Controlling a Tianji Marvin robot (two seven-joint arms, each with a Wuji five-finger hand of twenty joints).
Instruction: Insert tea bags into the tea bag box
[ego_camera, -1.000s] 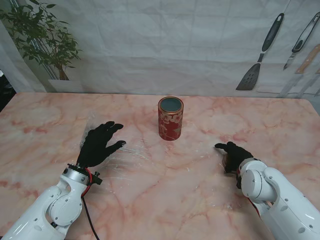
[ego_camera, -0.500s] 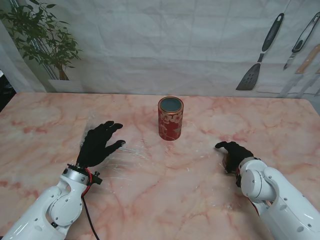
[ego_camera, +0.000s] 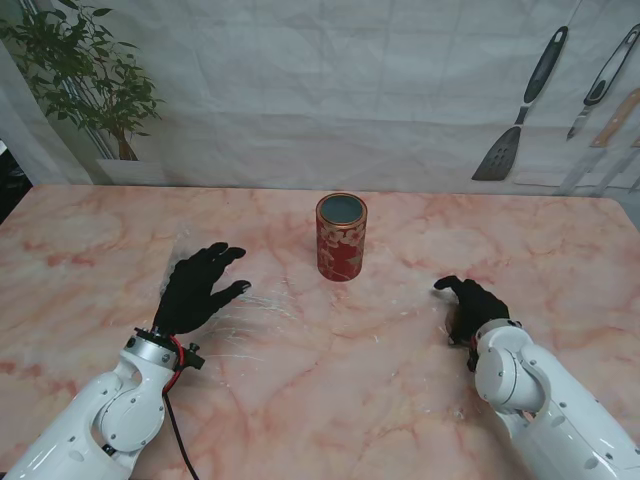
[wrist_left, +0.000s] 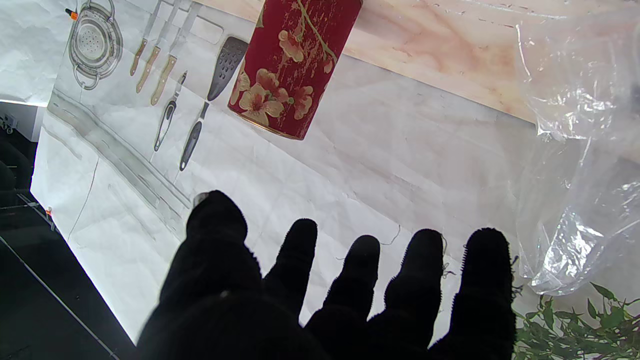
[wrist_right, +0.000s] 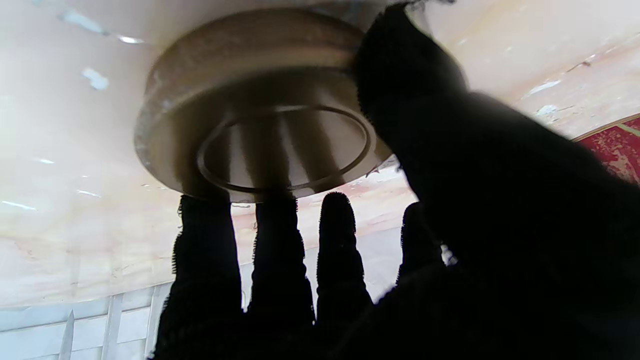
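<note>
Toward the marble table's (ego_camera: 330, 400) far edge at centre stands the open red floral tin (ego_camera: 341, 250). Left hand (ego_camera: 200, 288) hovers spread over clear plastic (ego_camera: 262, 312); right hand (ego_camera: 472, 308) is open at a round metal lid (wrist_right: 255, 140), which could slip against the table.
</note>
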